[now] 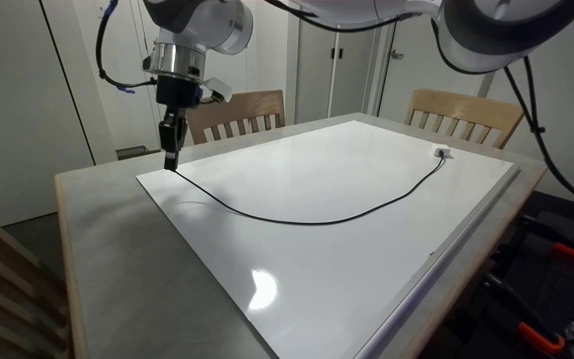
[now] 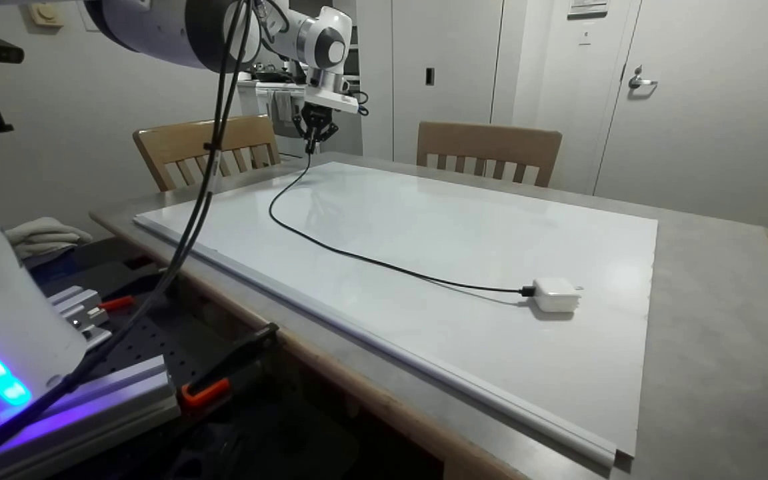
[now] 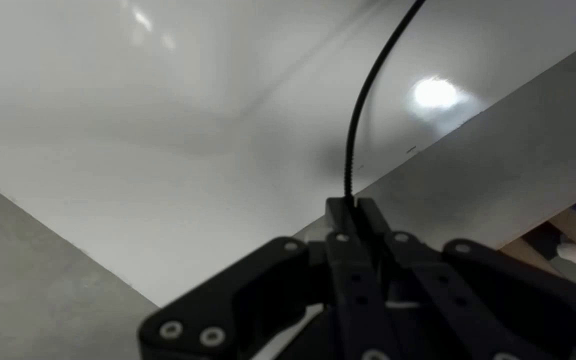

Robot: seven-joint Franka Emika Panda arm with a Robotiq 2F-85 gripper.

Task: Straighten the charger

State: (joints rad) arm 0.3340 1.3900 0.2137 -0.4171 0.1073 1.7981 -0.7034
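The charger's long thin black cable (image 1: 312, 224) lies in a wide curve over a white board (image 1: 327, 174); it also shows in an exterior view (image 2: 364, 259). One end plugs into a white power adapter (image 2: 555, 295), also visible in an exterior view (image 1: 440, 150). My gripper (image 1: 171, 167) is shut on the cable's free end above the board's far corner; it shows in an exterior view too (image 2: 311, 148). In the wrist view the cable (image 3: 357, 117) runs up from between my fingertips (image 3: 351, 204). The pale grey connector does not show; the fingers hide the held end.
The board lies on a grey table (image 1: 132, 259) with a rail (image 2: 411, 363) along one long edge. Wooden chairs (image 2: 489, 143) stand around the table. Clamps with orange handles (image 2: 205, 393) and the robot's base are at the near side. Black arm cables (image 2: 204, 193) hang there.
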